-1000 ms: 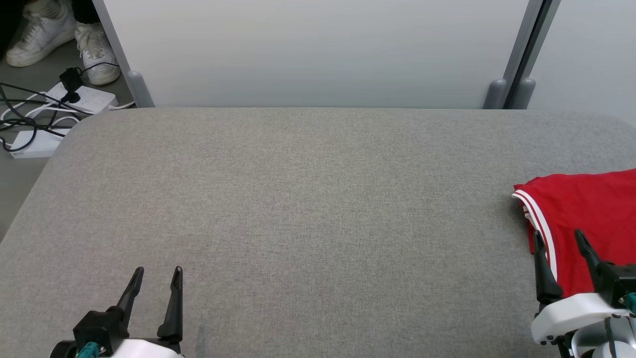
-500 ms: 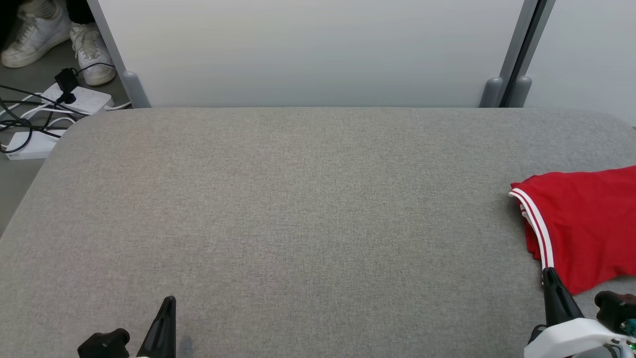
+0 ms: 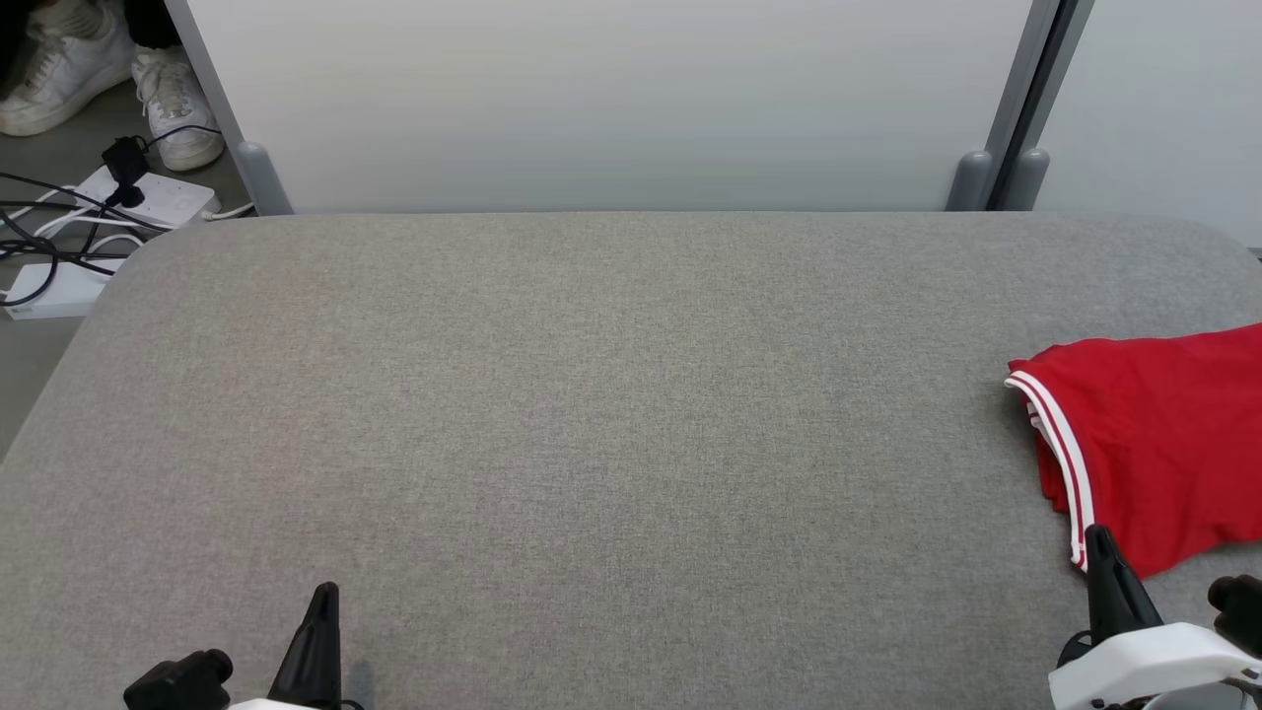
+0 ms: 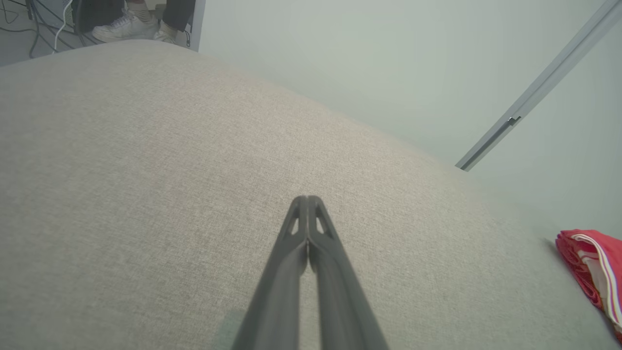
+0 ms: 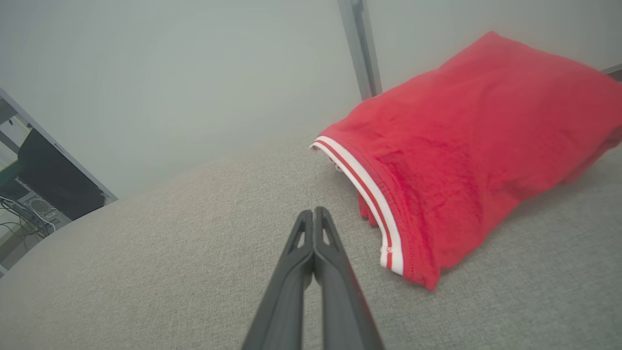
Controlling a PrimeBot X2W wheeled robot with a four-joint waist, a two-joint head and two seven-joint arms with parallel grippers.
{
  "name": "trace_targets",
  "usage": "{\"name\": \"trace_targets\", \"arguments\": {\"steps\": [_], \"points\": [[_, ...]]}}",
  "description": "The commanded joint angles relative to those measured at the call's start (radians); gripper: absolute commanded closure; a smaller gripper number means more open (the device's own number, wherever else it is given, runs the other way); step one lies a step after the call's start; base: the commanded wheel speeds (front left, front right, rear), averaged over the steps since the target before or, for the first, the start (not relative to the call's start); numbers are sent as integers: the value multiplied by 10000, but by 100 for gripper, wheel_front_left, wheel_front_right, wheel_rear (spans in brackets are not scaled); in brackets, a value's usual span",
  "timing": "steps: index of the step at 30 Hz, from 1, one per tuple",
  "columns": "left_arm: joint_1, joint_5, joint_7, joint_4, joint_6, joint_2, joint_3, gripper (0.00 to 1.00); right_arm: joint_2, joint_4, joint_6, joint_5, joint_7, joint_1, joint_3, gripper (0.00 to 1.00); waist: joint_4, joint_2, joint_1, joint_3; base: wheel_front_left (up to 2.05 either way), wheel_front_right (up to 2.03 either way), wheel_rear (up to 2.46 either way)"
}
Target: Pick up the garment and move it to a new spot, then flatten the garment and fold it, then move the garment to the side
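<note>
The garment is red with a white-striped hem, folded, lying at the right edge of the grey padded table. The right wrist view has the garment just right of my right gripper, whose fingers are pressed together, empty, apart from the cloth. In the head view the right gripper pokes up at the lower right, just below the garment's near corner. My left gripper sits low at the lower left, far from it. Its tips meet over bare table, with the garment far right.
Pale partition panels with grey posts stand right behind the table's far edge. On the floor at the far left lie power strips with cables and a person's white shoes. Most of the tabletop is bare grey fabric.
Both grippers have shut, from open a second ago, and drawn back toward the bottom edge. The right gripper has come off the garment. The camera has shifted slightly.
</note>
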Motion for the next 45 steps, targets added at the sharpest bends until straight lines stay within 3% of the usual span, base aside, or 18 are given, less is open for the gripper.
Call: {"name": "trace_targets", "arguments": {"steps": [1, 45], "points": [[-537, -250, 43, -305, -61, 103, 177, 100, -151, -294, 1, 232, 84, -367, 21, 100, -2, -1, -2, 0, 0, 0, 0], [-1038, -5256, 1337, -631, -150, 39, 533, 100, -142, -758, 0, 5728, 1191, -452, 43, 100, -201, -1, -2, 45, 0, 0, 0]]}}
